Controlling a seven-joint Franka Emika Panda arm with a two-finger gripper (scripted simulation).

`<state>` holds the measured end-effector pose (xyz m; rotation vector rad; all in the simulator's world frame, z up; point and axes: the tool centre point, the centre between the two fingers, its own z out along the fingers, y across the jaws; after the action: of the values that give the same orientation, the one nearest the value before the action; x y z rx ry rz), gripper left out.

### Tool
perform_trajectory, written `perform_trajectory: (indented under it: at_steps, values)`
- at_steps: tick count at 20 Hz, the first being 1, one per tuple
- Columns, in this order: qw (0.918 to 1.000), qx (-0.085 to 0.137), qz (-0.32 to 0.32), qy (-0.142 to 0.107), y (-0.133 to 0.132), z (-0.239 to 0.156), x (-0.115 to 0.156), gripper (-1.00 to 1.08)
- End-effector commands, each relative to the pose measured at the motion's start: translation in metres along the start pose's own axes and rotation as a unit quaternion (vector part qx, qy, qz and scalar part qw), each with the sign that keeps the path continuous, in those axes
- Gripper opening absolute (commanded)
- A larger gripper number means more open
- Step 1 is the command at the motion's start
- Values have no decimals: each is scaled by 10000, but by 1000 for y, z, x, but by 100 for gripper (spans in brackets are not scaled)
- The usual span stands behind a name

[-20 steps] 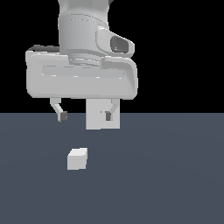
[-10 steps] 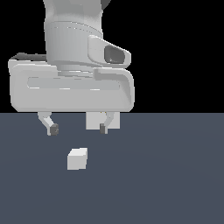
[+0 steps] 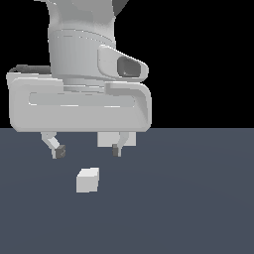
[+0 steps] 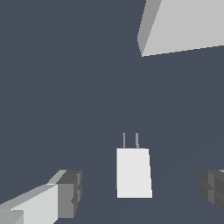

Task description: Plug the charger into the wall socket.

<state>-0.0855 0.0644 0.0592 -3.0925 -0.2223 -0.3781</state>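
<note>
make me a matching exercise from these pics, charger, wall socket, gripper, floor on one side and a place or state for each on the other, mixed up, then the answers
Things:
1. charger
2. wall socket
3. gripper
4. floor

Places or states:
A. open, above the small block, touching nothing
B. dark blue-grey surface under everything
C. lying on the floor, two thin prongs showing in the wrist view
D. upright plate, mostly hidden behind the robot hand in the exterior view

Pairs: 1-C, 2-D, 3-A, 4-B
</note>
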Motion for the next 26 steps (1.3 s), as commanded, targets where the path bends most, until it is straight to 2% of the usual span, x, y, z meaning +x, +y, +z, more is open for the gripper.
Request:
perform_trajectory:
  at_steps: [1,9,15,16,26]
  values:
    - [10000,-2,-2,-2,0,5,-2,100]
    - [10000,-6,-3,4,0,37,-10,100]
    - [10000,-6,-3,4,0,46,-12,100]
    - [10000,-6,-3,4,0,46,-12,-100]
    - [10000,-6,-3,4,0,46,-12,-100]
